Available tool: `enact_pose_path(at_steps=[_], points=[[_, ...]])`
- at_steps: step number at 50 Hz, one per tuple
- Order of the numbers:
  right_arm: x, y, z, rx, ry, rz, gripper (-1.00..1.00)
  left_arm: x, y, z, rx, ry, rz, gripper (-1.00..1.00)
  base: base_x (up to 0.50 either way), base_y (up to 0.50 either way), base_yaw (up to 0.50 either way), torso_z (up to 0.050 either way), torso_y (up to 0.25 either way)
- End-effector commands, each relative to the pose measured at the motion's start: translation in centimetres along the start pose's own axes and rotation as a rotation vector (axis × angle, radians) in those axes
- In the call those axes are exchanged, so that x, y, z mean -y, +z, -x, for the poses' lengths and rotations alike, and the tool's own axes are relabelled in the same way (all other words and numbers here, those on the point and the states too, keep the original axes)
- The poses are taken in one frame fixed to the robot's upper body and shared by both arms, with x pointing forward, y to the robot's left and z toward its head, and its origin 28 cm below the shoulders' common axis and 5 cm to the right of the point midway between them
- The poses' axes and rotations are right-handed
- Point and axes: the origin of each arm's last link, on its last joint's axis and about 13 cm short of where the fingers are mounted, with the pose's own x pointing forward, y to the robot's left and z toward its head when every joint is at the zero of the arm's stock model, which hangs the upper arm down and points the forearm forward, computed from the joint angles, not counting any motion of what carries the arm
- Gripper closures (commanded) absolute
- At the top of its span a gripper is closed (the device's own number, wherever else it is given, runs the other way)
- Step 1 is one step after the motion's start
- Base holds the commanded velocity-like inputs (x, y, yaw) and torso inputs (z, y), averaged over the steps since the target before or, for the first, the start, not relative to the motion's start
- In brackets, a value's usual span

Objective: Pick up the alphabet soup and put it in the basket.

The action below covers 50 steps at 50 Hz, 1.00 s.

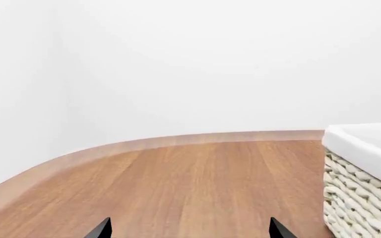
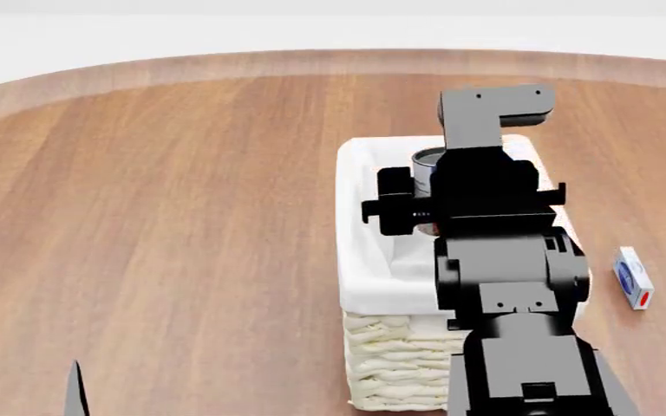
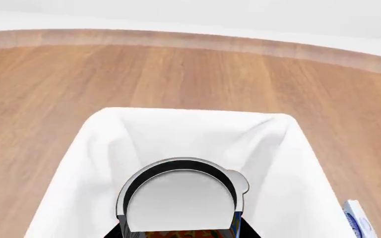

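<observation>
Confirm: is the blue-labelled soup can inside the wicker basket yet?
Inside: the silver-topped can sits within the white-lined basket walls, upright. Release by the right hand: cannot tell.

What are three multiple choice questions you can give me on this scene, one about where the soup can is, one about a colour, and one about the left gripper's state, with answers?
1. Where is the alphabet soup?
A. Lying on the wooden floor
B. Over the open basket, at the right gripper
C. Beside the left gripper

2. What colour is the cloth liner of the basket?
A. White
B. Red
C. Dark green

3. How does the left gripper stand?
A. Shut on the can
B. Shut on the small box
C. Open, with nothing between its fingers

Answers: 1 B, the right wrist view shows the can's silver top framed by the liner's walls. 2 A, the liner shows white in all three views. 3 C, the left wrist view shows two dark tips wide apart over bare wood.
</observation>
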Motion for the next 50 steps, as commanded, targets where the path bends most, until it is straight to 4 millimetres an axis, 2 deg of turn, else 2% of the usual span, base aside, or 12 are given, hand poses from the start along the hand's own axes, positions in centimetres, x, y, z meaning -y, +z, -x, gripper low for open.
enact_pose_path(at_steps=[1,17,33,34,50], points=[[0.0,-1.2,-0.3,-0.016,0.014,0.005,1.00,0.0,0.0,0.0,-0.001,0.001,0.000,-1.00,0.00,0.00,0.00,0.000,0.000],[0.0,-2.6,-0.5,-0.038,0.017,0.000,1.00,0.0,-0.1,0.0,-0.001,0.000,-0.005,-1.00,0.00,0.00,0.00,0.001,0.001],[-0.1,-2.7,-0.5,-0.037,0.029,-0.008,1.00,0.0,0.0,0.0,0.000,-0.001,-0.004,-1.00,0.00,0.00,0.00,0.000,0.001],[-0.1,-2.7,-0.5,-0.036,0.026,-0.005,-1.00,0.0,0.0,0.0,0.000,0.000,-0.003,-1.00,0.00,0.00,0.00,0.000,0.000],[-0.2,-2.7,-0.6,-0.020,0.031,-0.016,-1.00,0.1,-0.1,0.0,-0.003,-0.002,-0.003,-1.00,0.00,0.00,0.00,0.000,0.000]])
